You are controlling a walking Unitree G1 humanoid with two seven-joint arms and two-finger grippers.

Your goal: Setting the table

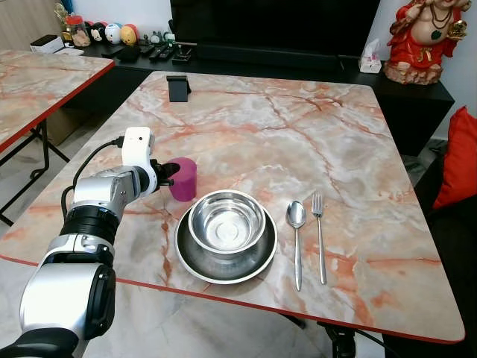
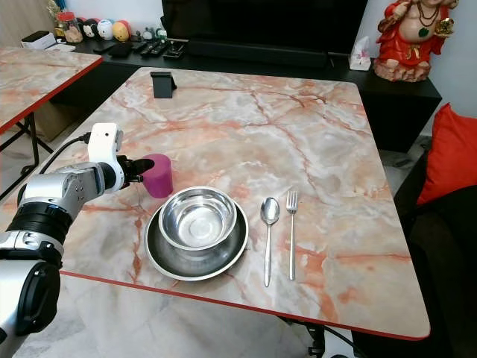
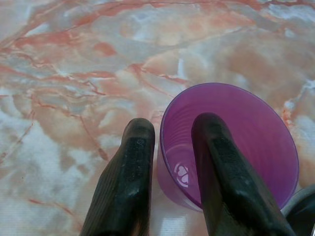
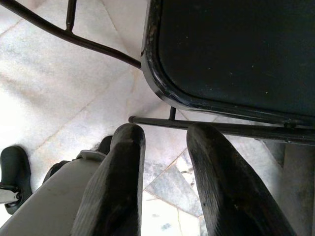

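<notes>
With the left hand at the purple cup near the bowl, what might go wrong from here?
The left hand is open around the purple cup's wall, one finger inside, so pulling away sideways might tip it. The cup stands close to the steel bowl and plate; a sideways move might knock them.

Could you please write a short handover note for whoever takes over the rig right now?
Left gripper: open around the cup wall, one finger inside, one outside; cup upright on the table, just left of the plate.
Right gripper: idle beside the robot, fingers apart, holding nothing.
Done: bowl sits on the plate; spoon and fork lie side by side to its right.
Left: if the cup is placed, withdraw.
</notes>
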